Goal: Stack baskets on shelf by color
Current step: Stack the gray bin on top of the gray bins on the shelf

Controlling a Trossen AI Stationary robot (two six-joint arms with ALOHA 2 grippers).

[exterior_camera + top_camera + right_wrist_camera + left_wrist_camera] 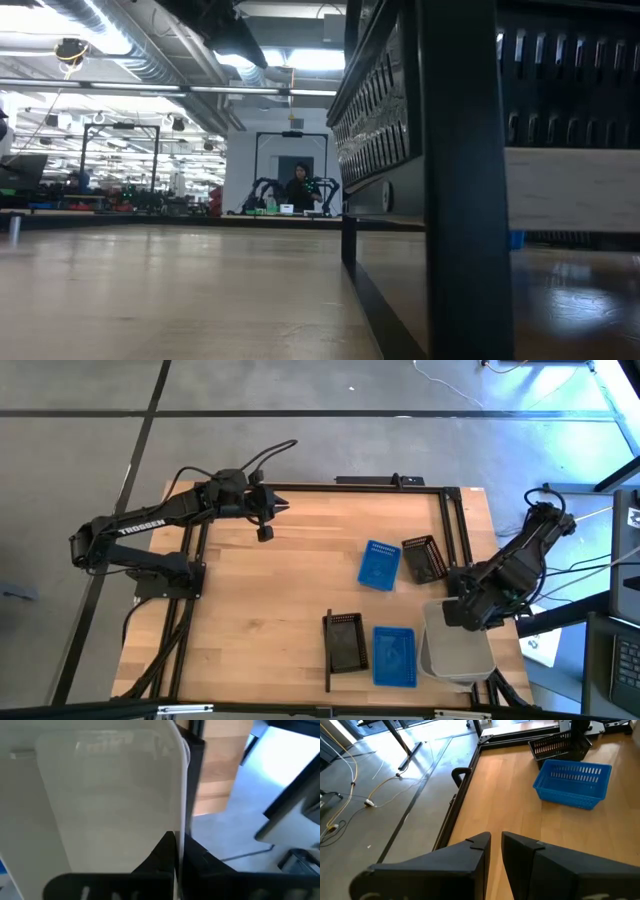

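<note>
My right gripper (463,610) is shut on a translucent white basket (458,652) over the table's near right corner; the basket fills the right wrist view (100,795). Beside it, a blue basket (394,657) and a black basket (346,641) sit with their bottoms on the pale shelf (363,680), next to its black upright bar (327,650). Farther back, another blue basket (379,565) and another black basket (424,558) stand on the tabletop. My left gripper (268,512) hangs at the far left, its fingers a narrow slit apart (495,852) with nothing between them. My right gripper pinches one side wall of the white basket at its rim (181,822), one finger inside the tub and one outside. The fingers come steeply from above. The basket hangs below them. Whether its bottom touches anything, I cannot tell.
Black frame rails run along the table's far edge (400,484) and right side (462,530). In the low view the shelf's bar (460,180) stands close in front. A person (300,190) sits far behind the table. Bare tabletop lies at centre left (260,600).
</note>
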